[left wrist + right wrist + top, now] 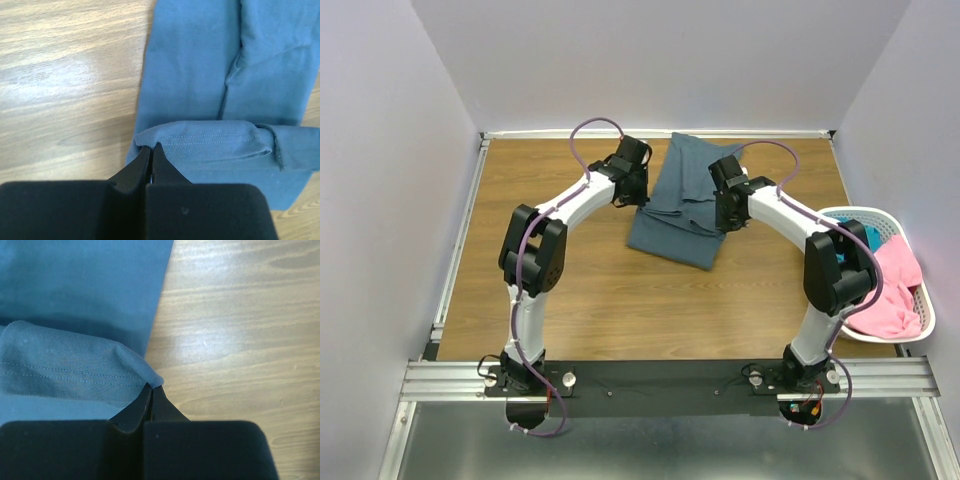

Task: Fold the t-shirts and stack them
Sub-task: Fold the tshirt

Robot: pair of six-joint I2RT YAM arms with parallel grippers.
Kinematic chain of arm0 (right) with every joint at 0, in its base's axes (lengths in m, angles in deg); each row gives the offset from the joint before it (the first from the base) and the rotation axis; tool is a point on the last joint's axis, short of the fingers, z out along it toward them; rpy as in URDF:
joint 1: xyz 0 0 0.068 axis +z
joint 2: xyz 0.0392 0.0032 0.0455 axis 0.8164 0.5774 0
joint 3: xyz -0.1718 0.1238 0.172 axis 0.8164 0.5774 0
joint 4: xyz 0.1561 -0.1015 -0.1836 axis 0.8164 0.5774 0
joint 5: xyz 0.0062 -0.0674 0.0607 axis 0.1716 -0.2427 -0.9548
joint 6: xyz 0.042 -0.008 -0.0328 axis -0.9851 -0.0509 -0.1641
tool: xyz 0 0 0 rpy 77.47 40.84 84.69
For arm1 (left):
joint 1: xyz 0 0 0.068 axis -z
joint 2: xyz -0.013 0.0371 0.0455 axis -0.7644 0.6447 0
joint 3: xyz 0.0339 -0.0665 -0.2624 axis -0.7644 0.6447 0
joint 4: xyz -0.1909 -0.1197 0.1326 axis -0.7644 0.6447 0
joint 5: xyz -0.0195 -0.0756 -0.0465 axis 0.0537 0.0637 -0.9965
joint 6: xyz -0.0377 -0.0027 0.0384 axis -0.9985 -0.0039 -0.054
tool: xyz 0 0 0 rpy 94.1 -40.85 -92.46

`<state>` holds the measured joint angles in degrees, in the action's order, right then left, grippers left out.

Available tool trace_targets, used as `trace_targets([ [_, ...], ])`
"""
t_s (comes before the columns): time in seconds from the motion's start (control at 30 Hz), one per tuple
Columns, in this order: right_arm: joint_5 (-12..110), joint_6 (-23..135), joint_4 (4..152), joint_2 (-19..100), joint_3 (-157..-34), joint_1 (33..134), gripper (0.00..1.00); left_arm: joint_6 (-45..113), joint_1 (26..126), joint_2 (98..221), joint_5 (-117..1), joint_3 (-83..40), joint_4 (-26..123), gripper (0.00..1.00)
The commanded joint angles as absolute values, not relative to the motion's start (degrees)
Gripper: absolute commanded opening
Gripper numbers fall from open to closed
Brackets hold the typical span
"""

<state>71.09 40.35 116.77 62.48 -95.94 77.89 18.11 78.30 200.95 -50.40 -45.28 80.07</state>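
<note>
One wooden table (570, 290) carries the job: the slate blue-grey t-shirt (680, 215) lies part-folded at its far centre, while the white basket (923, 305) at the right edge keeps the pink t-shirt (895, 290) and the teal t-shirt (873, 238) out of the way. The left gripper (151, 147) and right gripper (151, 389), jaws closed, each pinch one end of the stitched hem, apparently to carry the fold evenly.

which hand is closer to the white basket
Right. The right hand pinches the blue-grey shirt at its edge facing the basket; the left hand pinches the opposite edge, farther off.
</note>
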Motion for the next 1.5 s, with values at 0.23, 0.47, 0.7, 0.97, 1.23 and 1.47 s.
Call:
trace_targets([
  [0.23, 75.4, 43.5, 110.6, 65.6, -96.3, 76.7, 0.01, 20.2, 77.9, 204.7, -48.2, -44.5, 75.6, 0.00],
  [0.47, 75.0, 44.4, 107.8, 67.1, -95.7, 76.7, 0.00, 19.1, 77.1, 204.5, -47.3, -41.4, 73.7, 0.00],
  [0.7, 75.7, 44.1, 106.2, 68.4, -94.5, 76.7, 0.00, 19.4, 77.1, 204.5, -48.4, -41.1, 72.0, 0.00],
  [0.97, 77.0, 43.9, 105.7, 68.2, -93.2, 76.7, 0.08, 20.5, 77.3, 204.3, -49.3, -41.5, 70.4, 0.07],
  [1.23, 71.7, 47.2, 106.1, 63.9, -95.3, 76.9, 0.52, 20.4, 77.3, 199.7, -48.1, -38.6, 69.1, 0.71],
  [1.47, 67.9, 50.5, 106.5, 61.4, -98.1, 81.2, 0.57, 16.4, 77.5, 187.6, -46.7, -30.5, 68.5, 0.76],
])
